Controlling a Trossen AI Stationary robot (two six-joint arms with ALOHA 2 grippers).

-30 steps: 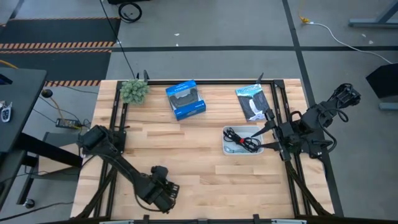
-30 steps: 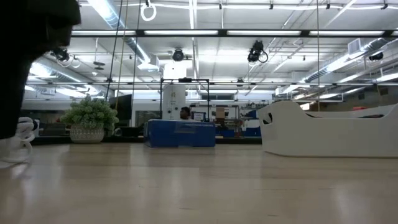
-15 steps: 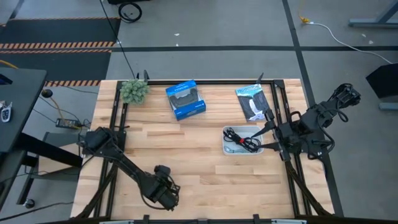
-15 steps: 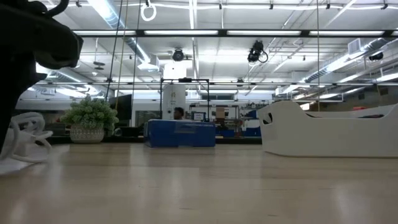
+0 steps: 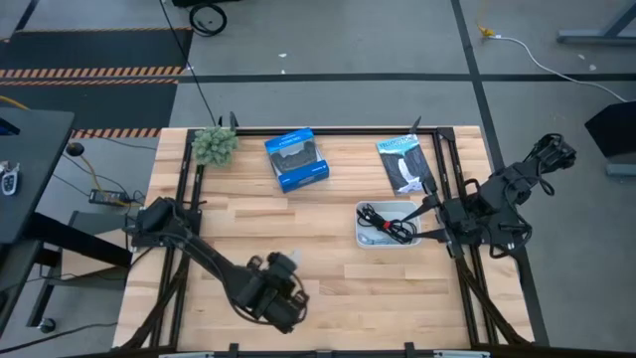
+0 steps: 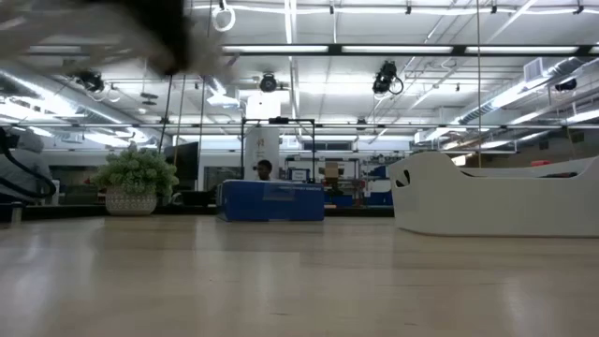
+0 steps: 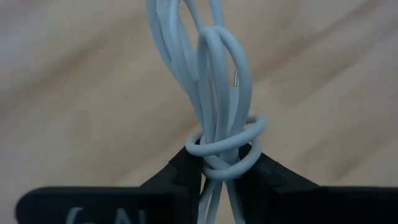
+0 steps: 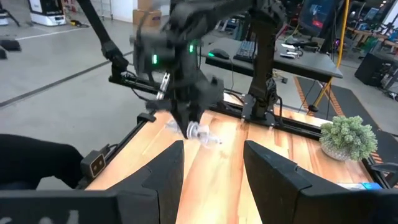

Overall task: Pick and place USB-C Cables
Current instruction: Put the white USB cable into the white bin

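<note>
A white USB-C cable, coiled into a bundle, is held by my left gripper, which is shut on it above the near middle of the table. The right wrist view shows that cable hanging under the left gripper. More USB-C cables, black ones, lie in a white tray at the right. My right gripper stands open at the tray's right side, with nothing between its fingers. My left gripper pinches the white cable's bundle at its wrapped waist, between its two fingers. The fingers point down from above. The bundle hangs below them, lifted clear of the table, and its loops stretch away from the fingertips.
A blue box, a flat black-and-white packet and a small potted plant stand along the far edge. In the low view the tray's wall rises at the right. Bare wood lies between the left gripper and the tray.
My left gripper has shut on the white cable, which lay on the table near the near edge. It has lifted the cable clear and moved up and toward the table's right edge.
</note>
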